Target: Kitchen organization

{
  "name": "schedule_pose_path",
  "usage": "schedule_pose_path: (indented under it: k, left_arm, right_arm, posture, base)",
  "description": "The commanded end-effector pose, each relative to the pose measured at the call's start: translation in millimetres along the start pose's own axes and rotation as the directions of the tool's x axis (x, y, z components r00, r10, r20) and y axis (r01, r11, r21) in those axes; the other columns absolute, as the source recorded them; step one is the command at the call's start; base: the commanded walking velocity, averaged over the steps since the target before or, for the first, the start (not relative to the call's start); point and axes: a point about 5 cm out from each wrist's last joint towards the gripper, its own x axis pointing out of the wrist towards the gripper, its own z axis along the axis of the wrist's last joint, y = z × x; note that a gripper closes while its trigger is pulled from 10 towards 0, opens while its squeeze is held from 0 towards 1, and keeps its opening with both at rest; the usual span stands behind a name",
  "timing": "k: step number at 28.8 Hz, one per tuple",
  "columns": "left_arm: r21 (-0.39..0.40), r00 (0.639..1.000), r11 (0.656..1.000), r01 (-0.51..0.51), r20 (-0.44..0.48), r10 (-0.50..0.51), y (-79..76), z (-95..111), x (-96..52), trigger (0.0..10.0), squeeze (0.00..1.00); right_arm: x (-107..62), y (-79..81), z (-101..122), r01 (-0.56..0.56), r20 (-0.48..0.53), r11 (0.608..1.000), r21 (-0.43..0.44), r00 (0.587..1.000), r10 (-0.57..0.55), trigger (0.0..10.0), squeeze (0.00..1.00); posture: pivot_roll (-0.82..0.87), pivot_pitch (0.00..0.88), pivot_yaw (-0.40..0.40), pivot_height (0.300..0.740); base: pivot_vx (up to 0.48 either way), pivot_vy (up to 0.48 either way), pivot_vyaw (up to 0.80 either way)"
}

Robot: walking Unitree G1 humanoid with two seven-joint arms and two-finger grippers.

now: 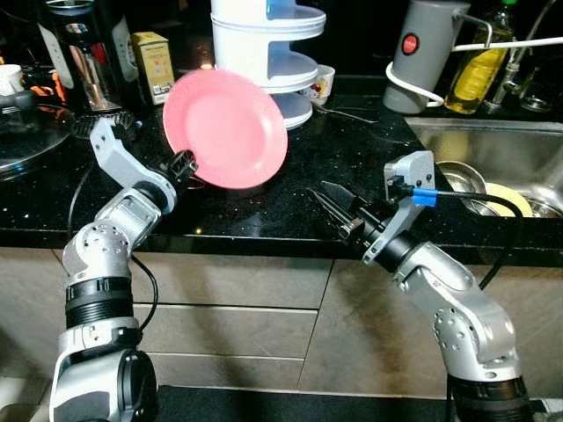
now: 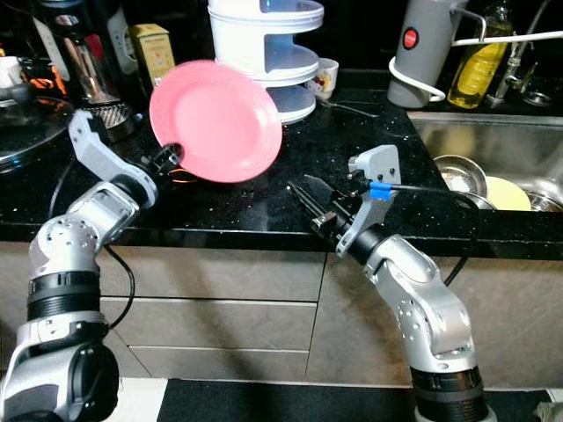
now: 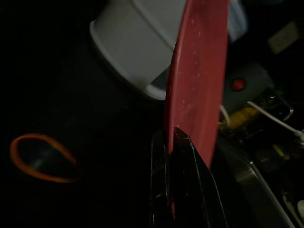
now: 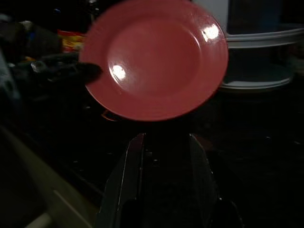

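Note:
A pink plate (image 1: 227, 128) is held upright above the black counter (image 1: 264, 202), its face turned toward the front. My left gripper (image 1: 184, 163) is shut on the plate's lower left rim; the left wrist view shows the rim (image 3: 194, 95) edge-on between the black fingers (image 3: 183, 190). My right gripper (image 1: 332, 206) hovers over the counter's front edge, to the right of and below the plate, open with nothing between its fingers. The right wrist view looks straight at the plate (image 4: 154, 59).
A white tiered rack (image 1: 268, 48) stands right behind the plate. A grey kettle (image 1: 420, 53) and an oil bottle (image 1: 479, 61) stand at the back right. A steel sink (image 1: 493, 163) with dishes lies at the right. Bottles and a yellow box (image 1: 151, 63) stand at the back left.

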Motion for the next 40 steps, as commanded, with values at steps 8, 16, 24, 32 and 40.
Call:
schedule_pose_path:
  k: [8, 16, 24, 32, 40]
  left_arm:
    - [0.209, 0.995, 0.976, 0.055, 0.07, -0.071, -18.3, 4, -8.2, 10.0, 0.0]
    - [0.255, 0.989, 0.963, 0.09, 0.088, -0.116, -28.5, 1, -9.7, 10.0, 0.0]
    - [0.251, 0.984, 0.961, 0.118, 0.103, -0.148, -33.6, 1, -10.1, 10.0, 0.0]
    - [0.24, 0.983, 0.964, 0.117, 0.112, -0.147, -33.4, 2, -10.2, 10.0, 0.0]
    - [0.234, 0.983, 0.965, 0.117, 0.109, -0.145, -32.3, 0, -10.1, 10.0, 0.0]
  right_arm:
    - [-1.6, -18.1, 0, 0.113, 0.024, 0.994, 0.001, 0.993, -0.113, 10.0, 0.0]
    - [-1.2, -19.8, 3, 0.119, 0.049, 0.993, 0.008, 0.992, -0.12, 10.0, 0.0]
    - [0.0, -17.5, 3, 0.105, 0.061, 0.994, 0.015, 0.993, -0.105, 10.0, 0.0]
    - [0.4, -14.6, 3, 0.092, 0.059, 0.996, 0.011, 0.994, -0.092, 10.0, 0.0]
    - [0.5, -14.0, 2, 0.086, 0.054, 0.996, 0.006, 0.995, -0.086, 10.0, 0.0]
  posture:
    - [-0.05, 0.0, -0.011, 0.74]
    - [-0.05, 0.0, -0.014, 0.74]
    - [-0.05, 0.0, -0.013, 0.74]
    - [-0.04, 0.0, -0.012, 0.74]
    - [-0.05, 0.0, -0.012, 0.74]
  base:
    - [0.0, 0.0, 0.0]
    - [0.0, -0.333, 0.0]
    - [0.0, -0.465, 0.0]
    - [0.0, -0.465, 0.0]
    - [0.0, -0.465, 0.0]
